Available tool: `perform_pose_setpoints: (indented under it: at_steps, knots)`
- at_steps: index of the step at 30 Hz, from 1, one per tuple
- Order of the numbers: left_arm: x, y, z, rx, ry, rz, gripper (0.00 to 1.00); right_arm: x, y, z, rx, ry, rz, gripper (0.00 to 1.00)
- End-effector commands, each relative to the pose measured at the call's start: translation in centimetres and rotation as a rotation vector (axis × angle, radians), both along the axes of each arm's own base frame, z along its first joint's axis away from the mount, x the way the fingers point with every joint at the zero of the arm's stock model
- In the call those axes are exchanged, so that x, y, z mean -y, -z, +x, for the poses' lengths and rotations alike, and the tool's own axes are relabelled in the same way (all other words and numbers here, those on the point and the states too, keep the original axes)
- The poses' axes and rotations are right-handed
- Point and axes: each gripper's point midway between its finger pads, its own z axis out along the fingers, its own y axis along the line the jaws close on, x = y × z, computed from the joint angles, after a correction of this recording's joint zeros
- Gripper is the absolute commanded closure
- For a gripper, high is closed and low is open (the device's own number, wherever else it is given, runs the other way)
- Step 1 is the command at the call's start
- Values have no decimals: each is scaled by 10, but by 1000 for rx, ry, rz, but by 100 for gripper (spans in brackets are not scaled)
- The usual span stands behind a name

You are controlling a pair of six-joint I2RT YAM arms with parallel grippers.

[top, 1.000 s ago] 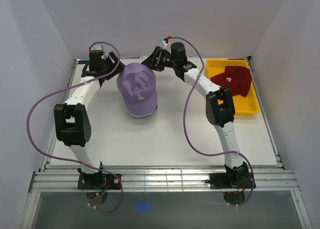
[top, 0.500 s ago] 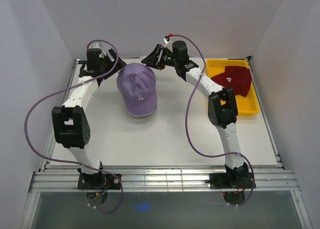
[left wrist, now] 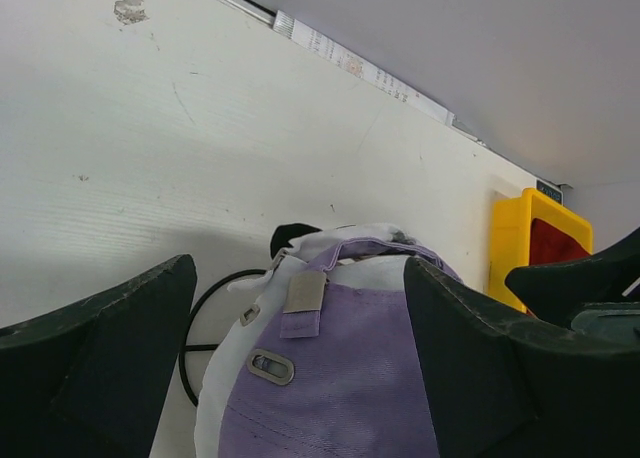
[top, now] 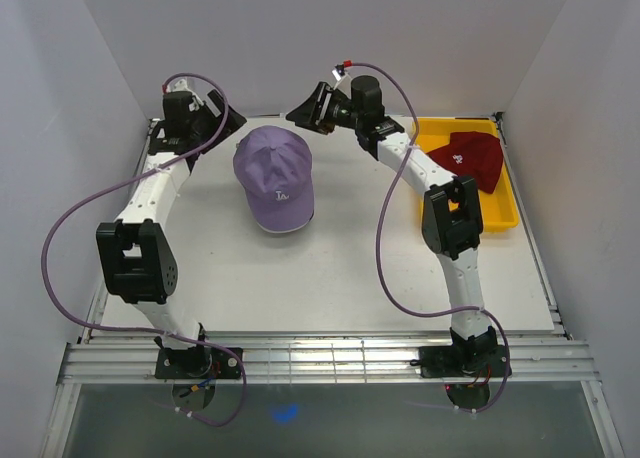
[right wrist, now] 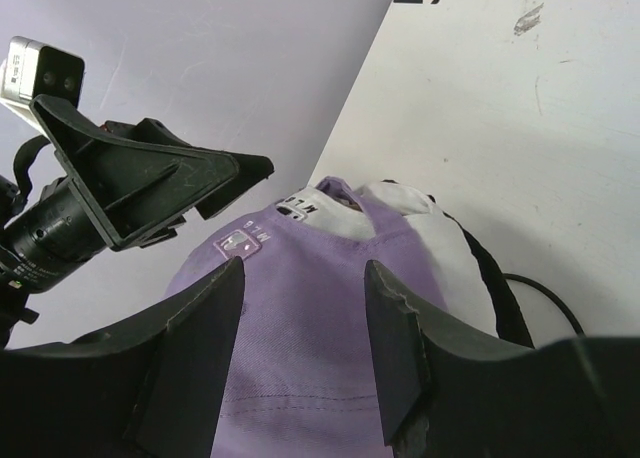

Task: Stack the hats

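Left gripper (top: 224,120) of mine has sprung wide and backed off the lavender cap (top: 275,173). My right gripper (top: 306,110), jaws parted and empty, has pulled away too. That cap now rests free on the white cap (right wrist: 440,253) mid-table, so the dark red cap (top: 463,158) in the yellow bin (top: 508,216) looks next.

right gripper (right wrist: 302,278), jaws apart, over the lavender cap (right wrist: 300,358) (a white cap (right wrist: 445,253) edges out beneath) on the table (right wrist: 520,128).

White arm links (top: 160,183), black joints (top: 135,261), purple cables (top: 379,243).
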Motion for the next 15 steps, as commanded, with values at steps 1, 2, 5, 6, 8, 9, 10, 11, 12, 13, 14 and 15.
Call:
perform_pose_setpoints:
  at_steps: [1,2,5,6,8,9,10,11,12,13,14,15]
  knots:
    - [-4,-56,-7,109,-15,-8,5,12,-44,-7,85,13,30,43]
    - [-4,-61,-7,118,-15,-10,5,13,-44,-6,84,18,26,43]
    - [-4,-72,-6,139,-16,-17,5,19,-46,-6,83,30,13,43]
    - [-4,-75,-6,144,-16,-19,5,22,-51,-7,89,41,12,43]
    - [-3,-86,-5,164,-12,-24,5,29,-56,-9,94,49,3,43]
    - [-2,-89,-6,170,-9,-26,5,33,-54,-8,89,60,-8,43]
    - [-2,-92,-5,176,-7,-26,5,38,-55,-9,93,69,-17,43]
    - [-2,-99,-6,191,-6,-24,5,47,-58,-11,93,83,-27,43]
    - [-2,-104,-8,200,-6,-23,5,54,-56,-11,80,98,-43,43]
    - [-2,-108,-9,209,-3,-20,5,61,-56,-13,80,110,-56,44]
    - [-2,-111,-11,214,1,-18,5,71,-72,-19,114,122,-60,44]
    - [-1,-116,-13,223,3,-17,5,89,-54,-17,61,161,-100,44]
